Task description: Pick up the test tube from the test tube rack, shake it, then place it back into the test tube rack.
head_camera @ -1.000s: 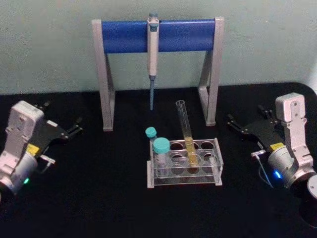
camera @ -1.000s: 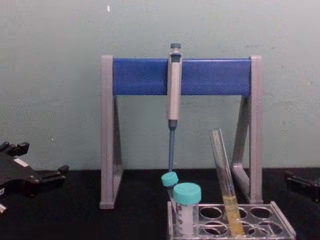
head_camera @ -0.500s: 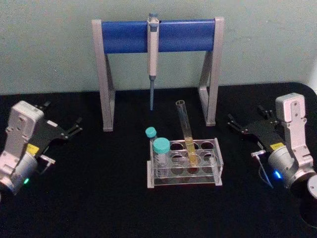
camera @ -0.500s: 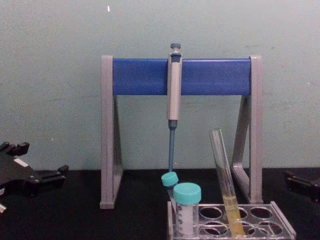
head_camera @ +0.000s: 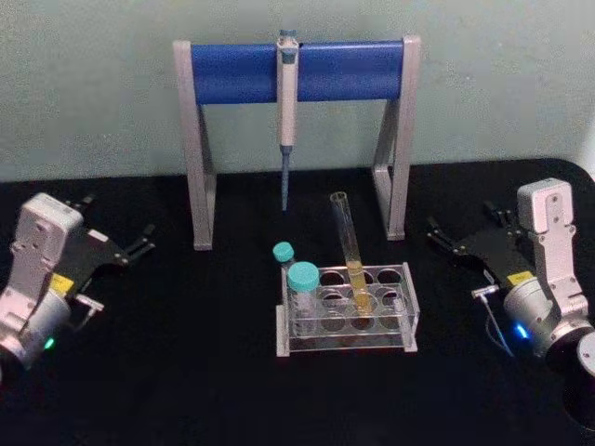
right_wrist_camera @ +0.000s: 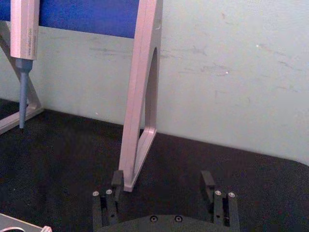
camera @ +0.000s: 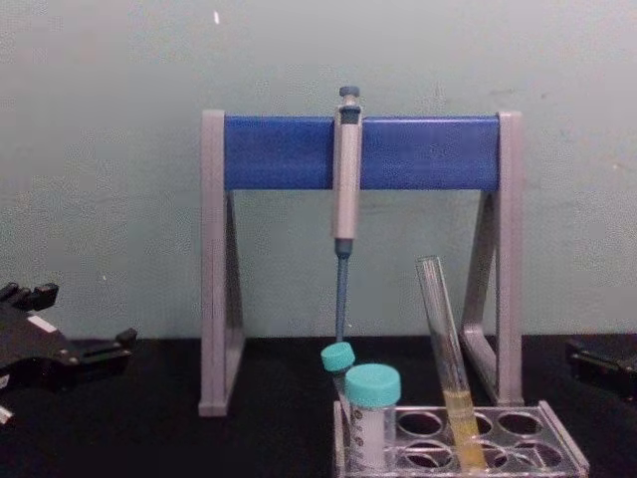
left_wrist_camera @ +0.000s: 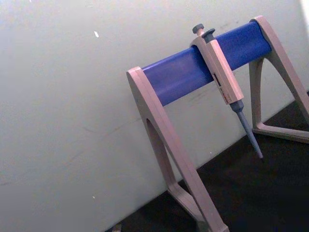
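The test tube (head_camera: 346, 232) is a slim clear uncapped tube with yellow liquid in its lower part. It leans in a middle hole of the test tube rack (head_camera: 344, 346), a low clear plastic rack at the table's centre. From the chest the test tube (camera: 443, 339) rises well above the test tube rack (camera: 562, 453). My left gripper (head_camera: 116, 223) rests open at the far left of the table, empty and far from the rack. My right gripper (head_camera: 462, 223) rests open at the far right, level with the rack's back; the right gripper (right_wrist_camera: 162, 181) holds nothing.
Two teal-capped tubes (head_camera: 301, 277) stand in the rack's left end. Behind it is a grey-and-blue pipette stand (head_camera: 344, 70) with a pipette (head_camera: 286, 93) hanging tip down. A pale wall closes the back. Black tabletop lies bare between each arm and the rack.
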`<state>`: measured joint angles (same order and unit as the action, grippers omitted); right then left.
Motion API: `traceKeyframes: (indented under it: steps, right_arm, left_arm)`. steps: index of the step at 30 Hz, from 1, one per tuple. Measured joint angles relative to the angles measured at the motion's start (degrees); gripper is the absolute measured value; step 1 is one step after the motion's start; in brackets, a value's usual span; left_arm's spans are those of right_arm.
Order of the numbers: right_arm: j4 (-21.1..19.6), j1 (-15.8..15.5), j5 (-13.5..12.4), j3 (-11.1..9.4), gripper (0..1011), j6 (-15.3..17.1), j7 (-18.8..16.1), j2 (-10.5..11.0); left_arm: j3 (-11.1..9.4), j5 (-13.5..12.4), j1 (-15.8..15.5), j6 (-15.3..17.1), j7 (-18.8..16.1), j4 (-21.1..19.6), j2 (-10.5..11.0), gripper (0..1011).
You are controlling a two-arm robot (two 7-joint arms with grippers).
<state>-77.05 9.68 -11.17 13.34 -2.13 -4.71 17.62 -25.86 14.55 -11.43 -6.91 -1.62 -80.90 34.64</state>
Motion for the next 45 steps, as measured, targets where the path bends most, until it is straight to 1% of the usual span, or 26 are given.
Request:
traceKeyframes:
  steps: [45]
  right_arm:
    - [0.0,0.0,0.0,0.0,1000,0.0,0.0,0.0]
  left_arm:
    - [0.0,0.0,0.0,0.0,0.0,0.0,0.0,1001]
